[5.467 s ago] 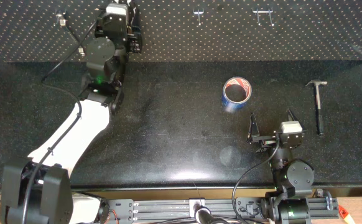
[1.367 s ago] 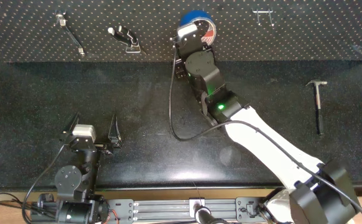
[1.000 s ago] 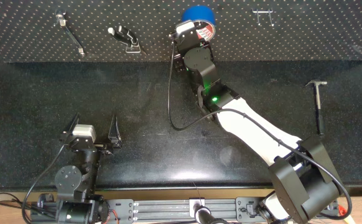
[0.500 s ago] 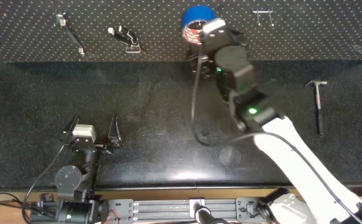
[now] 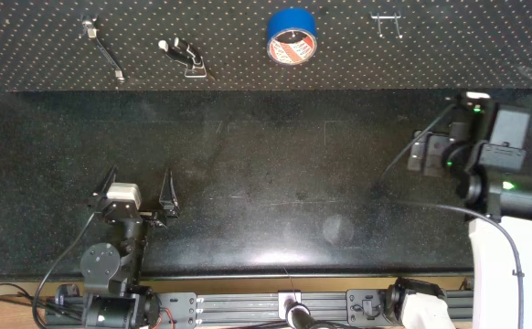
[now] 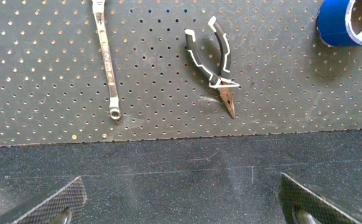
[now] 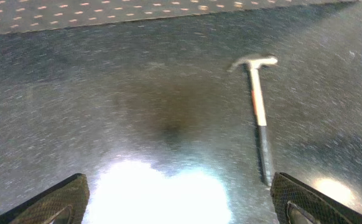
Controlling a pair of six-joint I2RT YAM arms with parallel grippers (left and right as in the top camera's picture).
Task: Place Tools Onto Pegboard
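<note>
Task progress, with positions given relative to the pegboard [image 5: 485, 46]. Three items already hang on it: a combination wrench [image 5: 106, 55] toward its left end, a pair of pliers [image 5: 184, 57] just right of the wrench, and a roll of blue tape [image 5: 292, 37] near its middle. A bare double hook [image 5: 388, 25] stands to the right of the tape, apart from it.

One tool appears left to place. The hammer [image 7: 259, 112] lies flat on the bench [image 5: 266, 183] in front of the pegboard's right end, with its head toward the board. The right gripper [image 7: 178, 180] is above the bench beside the hammer, jaws spread wide and holding nothing. The left gripper [image 5: 139, 178] is well in front of the pegboard's left part, jaws likewise spread and empty.

Judged from this layout, the task is mostly done. The remaining step is to grasp the hammer and hang it, probably on the bare hook.
</note>
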